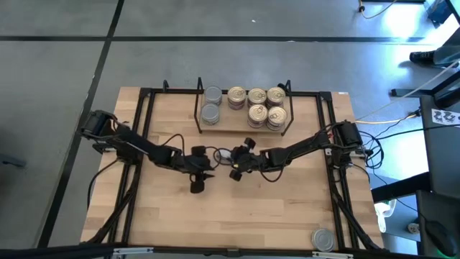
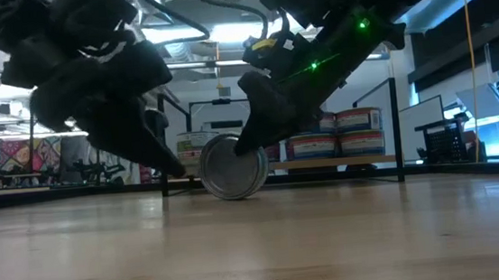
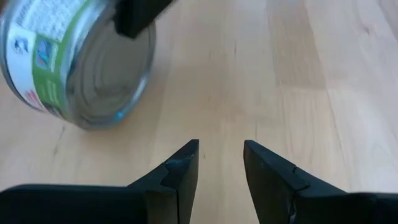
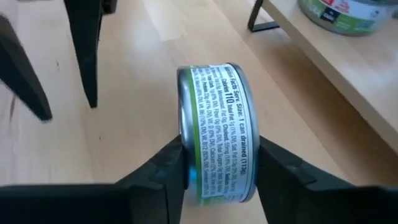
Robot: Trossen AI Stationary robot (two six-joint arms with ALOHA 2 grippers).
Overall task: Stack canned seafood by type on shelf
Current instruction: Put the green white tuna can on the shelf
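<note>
Right gripper [image 4: 217, 171]: it is closed on a tin [image 4: 217, 130] with a green and white label. The tin is held on its edge, with one finger pressed on each flat face.
Held tin: in the low view it [image 2: 231, 167] is seen standing on its rim on the table [image 2: 259, 248], with a silver round face shown. In the high view it is mostly hidden under the gripper, near the middle of the table, in front of the shelf.
Left gripper [image 3: 221, 165]: it is held just beside the tin, and nothing is between its fingers. A small gap is seen between the two tips, so it is open a little.
Shelf [image 1: 244, 128]: it is placed at the far side of the table, behind both grippers.
Tins on the shelf: two silver-grey tins [image 1: 211, 104] are set at the left end. Gold-topped tins [image 1: 257, 104] are set in a group at the right end. In the low view they look stacked.
Other tin: one silver tin [image 1: 323, 239] is left near the front right corner of the table, well apart from the rest.
</note>
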